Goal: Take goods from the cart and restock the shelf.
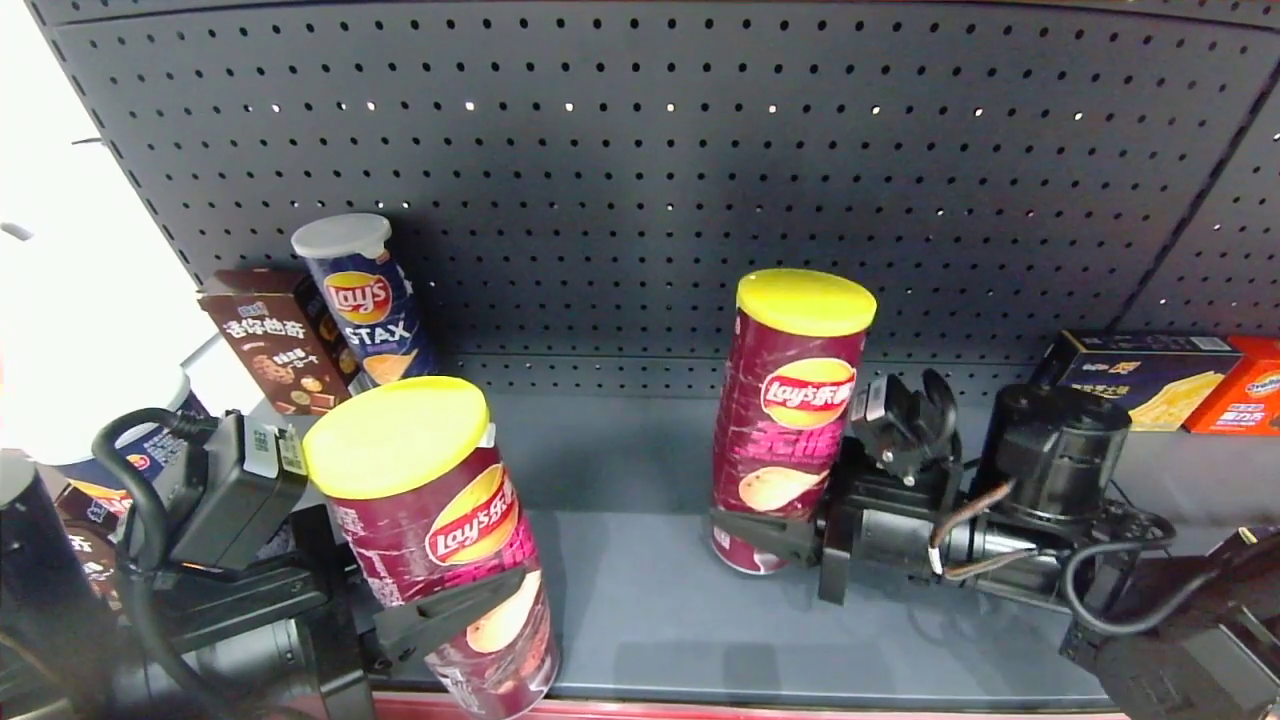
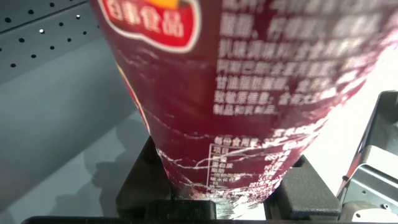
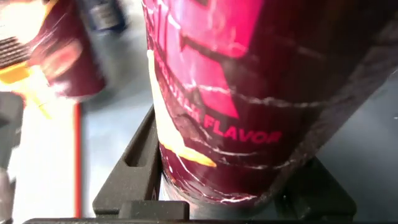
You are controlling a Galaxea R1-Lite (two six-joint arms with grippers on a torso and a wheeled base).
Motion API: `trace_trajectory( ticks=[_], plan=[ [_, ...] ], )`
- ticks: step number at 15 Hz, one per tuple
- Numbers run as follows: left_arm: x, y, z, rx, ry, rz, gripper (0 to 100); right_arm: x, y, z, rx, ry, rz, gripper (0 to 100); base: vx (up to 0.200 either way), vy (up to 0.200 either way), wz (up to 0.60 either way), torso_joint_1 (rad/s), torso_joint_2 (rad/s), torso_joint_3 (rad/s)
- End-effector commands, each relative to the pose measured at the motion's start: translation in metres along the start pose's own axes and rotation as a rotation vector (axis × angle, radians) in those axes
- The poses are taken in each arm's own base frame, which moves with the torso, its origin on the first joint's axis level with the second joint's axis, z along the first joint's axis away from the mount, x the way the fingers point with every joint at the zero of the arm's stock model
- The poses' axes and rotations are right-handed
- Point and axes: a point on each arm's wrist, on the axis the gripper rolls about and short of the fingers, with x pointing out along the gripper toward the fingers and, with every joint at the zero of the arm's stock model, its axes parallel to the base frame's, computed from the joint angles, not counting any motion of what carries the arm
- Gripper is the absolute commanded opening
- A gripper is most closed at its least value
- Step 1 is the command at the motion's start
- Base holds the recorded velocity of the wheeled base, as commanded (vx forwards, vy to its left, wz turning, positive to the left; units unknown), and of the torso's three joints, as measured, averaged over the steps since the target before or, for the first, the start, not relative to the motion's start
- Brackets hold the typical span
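2 maroon chip cans with yellow lids are gripped, 1 per arm, over the grey shelf [image 1: 640,610].

The left gripper [image 1: 470,620] has its jaws pinching the front can [image 1: 425,500] low on its body, 1 dark finger [image 1: 450,603] lying across the label and the other hidden behind. This can leans, lid tipped toward the shelf's left end, its base at the front edge near the front-left corner. In the left wrist view the front can [image 2: 249,93] sits squarely between the 2 black pads of the left gripper [image 2: 217,196], filling the gap.

The right gripper [image 1: 765,540] clamps the middle can [image 1: 790,400] just above its base, from the can's right side. That can stands nearly upright at mid-shelf; whether its base touches the surface, I cannot tell. The right wrist view shows the middle can [image 3: 249,93] wedged between the right gripper's [image 3: 224,196] pads.

Along the pegboard [image 1: 640,150], a blue can [image 1: 365,300] and a brown box [image 1: 275,340] occupy the back-left corner; a dark blue box [image 1: 1140,375] and an orange box [image 1: 1245,390] lie at back right.
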Motion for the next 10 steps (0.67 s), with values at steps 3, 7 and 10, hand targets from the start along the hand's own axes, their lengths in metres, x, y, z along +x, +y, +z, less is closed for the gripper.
trace_trajectory(
  ticks=[3,7,10],
  plan=[
    [0.000,0.000,0.000,-0.001,0.000,0.000,0,-0.012,0.022,-0.022,0.043,0.062,0.028,0,0.000,0.000,0.00,0.000,0.00,0.000],
    [-0.001,0.000,0.000,0.001,0.000,0.000,0,-0.010,0.023,-0.029,0.049,0.080,0.031,0,0.000,0.000,0.00,0.000,0.00,0.000],
    [-0.001,0.000,0.000,-0.001,0.000,0.000,0,-0.007,0.021,-0.032,0.048,0.079,0.028,0,0.000,0.000,0.00,0.000,0.00,0.000]
  ],
)
